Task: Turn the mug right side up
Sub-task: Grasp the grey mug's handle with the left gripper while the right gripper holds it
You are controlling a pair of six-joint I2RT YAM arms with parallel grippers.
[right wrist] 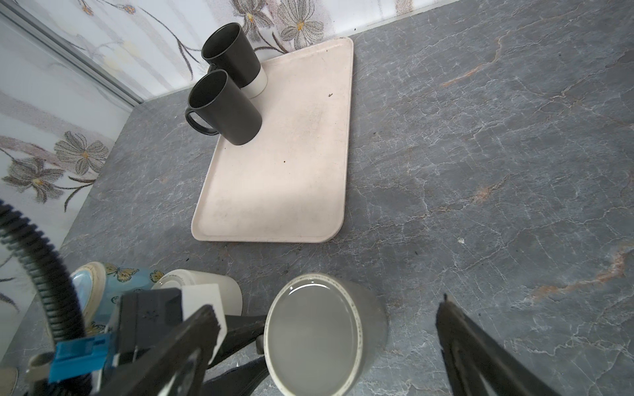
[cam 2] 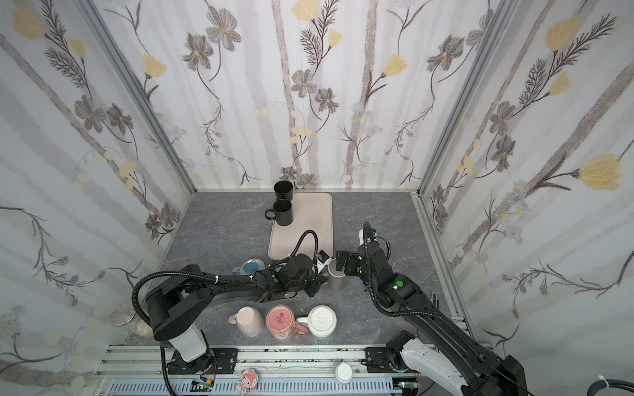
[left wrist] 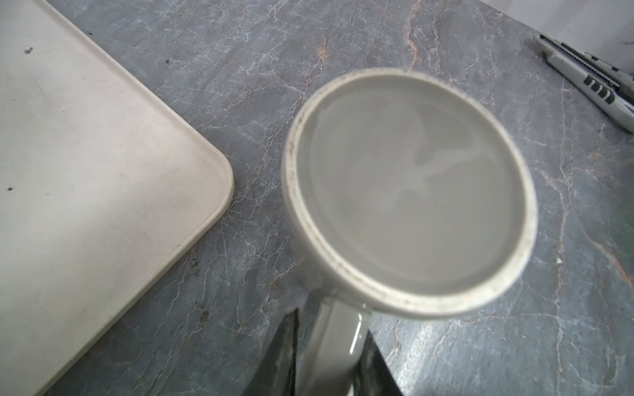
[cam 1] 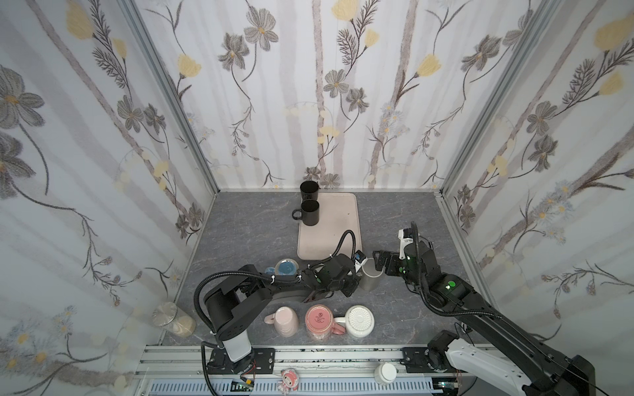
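A grey mug [cam 1: 370, 279] [cam 2: 337, 279] stands upside down on the stone-grey tabletop, just in front of the tray's near right corner. Its ringed base [left wrist: 408, 192] faces up, also in the right wrist view [right wrist: 315, 332]. My left gripper [cam 1: 358, 271] [cam 2: 322, 274] [left wrist: 331, 346] reaches in from the left and is shut on the mug's handle [left wrist: 338, 339], a dark finger on each side. My right gripper [cam 1: 377, 262] [cam 2: 339, 262] [right wrist: 322, 329] hovers open over the mug's far right side. Its fingers [right wrist: 459, 339] stand wide apart, with the mug between them and untouched.
The beige tray [cam 1: 334, 236] holds two upright black mugs [cam 1: 309, 212] at its far left. A blue butterfly mug [cam 1: 286, 267] and a cream mug [right wrist: 202, 288] sit by the left arm. Pale pink [cam 1: 286, 320], rose [cam 1: 319, 322] and white [cam 1: 358, 320] mugs line the front. A jar [cam 1: 171, 317] stands front left.
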